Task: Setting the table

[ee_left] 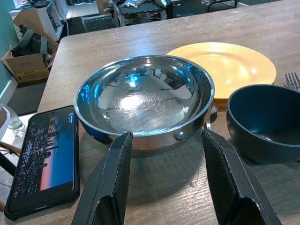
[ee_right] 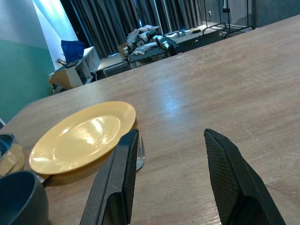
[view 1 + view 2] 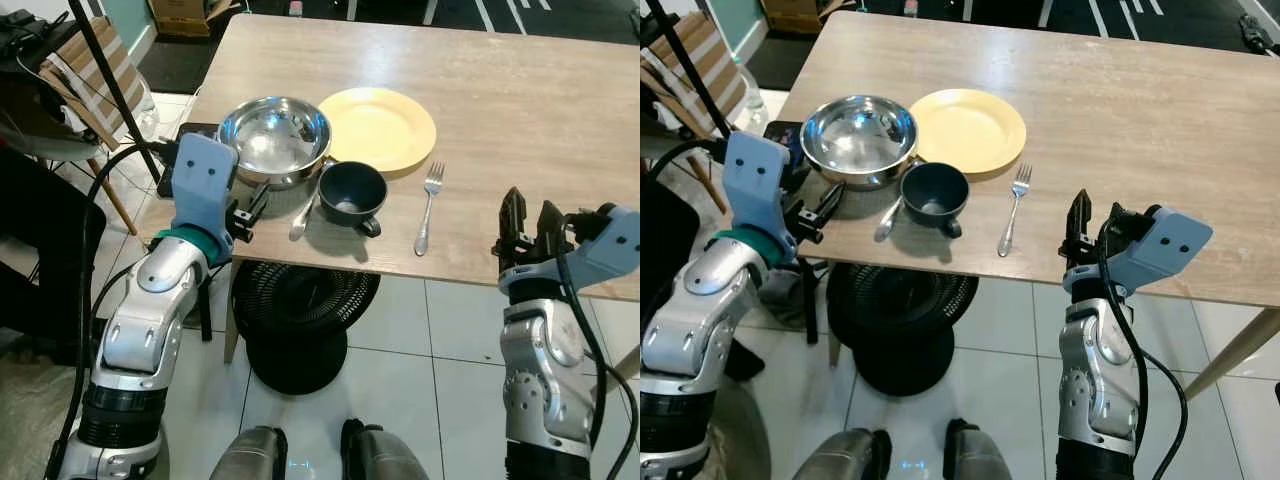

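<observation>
Here's the long light-wood table [image 3: 520, 110], with the place setting bunched toward its near-left end. Biggest piece on it is the shiny round steel bowl [image 3: 275, 138], and just to its right, rims touching or nearly so, lies the flat round yellow plate [image 3: 378, 128]. In front of those two sits the dark blue round cup [image 3: 352, 192], close against the steel bowl's near-right side. Left of the steel bowl, a black smartphone with a lit screen [image 1: 44, 159] lies flat at the table's left edge. To the right of the plate and cup, the silver metal fork [image 3: 428, 207] points its tines away from the robot. A silver spoon handle [image 3: 303, 217] pokes out between bowl and cup.

The left gripper [image 1: 164, 180] hovers at the near-left edge, fingers spread wide, facing the steel bowl. The right gripper [image 2: 173, 178] hangs at the near edge, right of the fork, fingers apart, empty.
</observation>
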You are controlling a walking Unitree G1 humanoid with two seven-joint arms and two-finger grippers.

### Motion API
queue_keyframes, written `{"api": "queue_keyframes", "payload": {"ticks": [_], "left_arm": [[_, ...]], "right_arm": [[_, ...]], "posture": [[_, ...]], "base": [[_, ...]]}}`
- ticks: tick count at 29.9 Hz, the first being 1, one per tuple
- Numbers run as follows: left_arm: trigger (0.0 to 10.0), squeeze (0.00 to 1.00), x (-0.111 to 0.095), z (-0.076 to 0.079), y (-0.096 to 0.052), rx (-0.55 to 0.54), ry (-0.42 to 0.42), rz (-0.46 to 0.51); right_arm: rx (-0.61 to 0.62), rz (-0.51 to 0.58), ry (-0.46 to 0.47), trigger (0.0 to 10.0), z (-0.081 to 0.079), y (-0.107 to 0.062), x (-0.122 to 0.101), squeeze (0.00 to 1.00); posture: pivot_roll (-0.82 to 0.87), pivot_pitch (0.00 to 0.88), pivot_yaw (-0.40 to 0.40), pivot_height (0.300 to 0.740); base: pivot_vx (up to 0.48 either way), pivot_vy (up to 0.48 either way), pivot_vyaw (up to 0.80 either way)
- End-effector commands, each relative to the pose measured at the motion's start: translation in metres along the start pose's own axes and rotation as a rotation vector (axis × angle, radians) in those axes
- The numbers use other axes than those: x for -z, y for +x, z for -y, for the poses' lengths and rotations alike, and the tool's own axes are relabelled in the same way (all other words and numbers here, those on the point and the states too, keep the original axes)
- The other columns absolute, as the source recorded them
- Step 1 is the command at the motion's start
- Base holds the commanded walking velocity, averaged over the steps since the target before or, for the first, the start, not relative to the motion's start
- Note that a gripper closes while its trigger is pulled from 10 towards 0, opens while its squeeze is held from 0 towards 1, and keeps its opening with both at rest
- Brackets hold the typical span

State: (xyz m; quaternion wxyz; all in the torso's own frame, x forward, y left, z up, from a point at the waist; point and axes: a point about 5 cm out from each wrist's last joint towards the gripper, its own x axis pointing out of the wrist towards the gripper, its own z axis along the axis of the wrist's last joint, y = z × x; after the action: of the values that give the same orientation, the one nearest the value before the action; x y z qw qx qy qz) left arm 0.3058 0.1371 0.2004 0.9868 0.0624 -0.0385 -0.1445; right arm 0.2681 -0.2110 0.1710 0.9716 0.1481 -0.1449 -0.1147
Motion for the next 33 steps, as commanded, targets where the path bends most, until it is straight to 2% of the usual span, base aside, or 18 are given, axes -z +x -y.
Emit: {"api": "queue_keyframes", "payload": {"ticks": [1,12,33], "left_arm": [[10.0,0.0,0.005,0.0,0.001,-0.02,-0.014,-0.022],[10.0,0.0,0.004,0.012,0.008,-0.004,-0.033,0.001],[10.0,0.0,0.005,0.017,0.01,0.003,-0.048,0.007]], "right_arm": [[0.02,-0.021,-0.01,10.0,0.006,-0.002,0.002,0.0],[0.03,-0.027,-0.015,10.0,0.004,0.0,0.004,0.0],[0.02,-0.028,-0.038,10.0,0.006,0.003,0.002,0.0]], "posture": [[0.05,0.036,0.043,0.74],[0.03,0.03,0.035,0.74],[0.01,0.02,0.033,0.74]], "base": [[0.0,0.0,0.0],[0.0,0.0,0.0],[-0.317,0.0,0.0]]}}
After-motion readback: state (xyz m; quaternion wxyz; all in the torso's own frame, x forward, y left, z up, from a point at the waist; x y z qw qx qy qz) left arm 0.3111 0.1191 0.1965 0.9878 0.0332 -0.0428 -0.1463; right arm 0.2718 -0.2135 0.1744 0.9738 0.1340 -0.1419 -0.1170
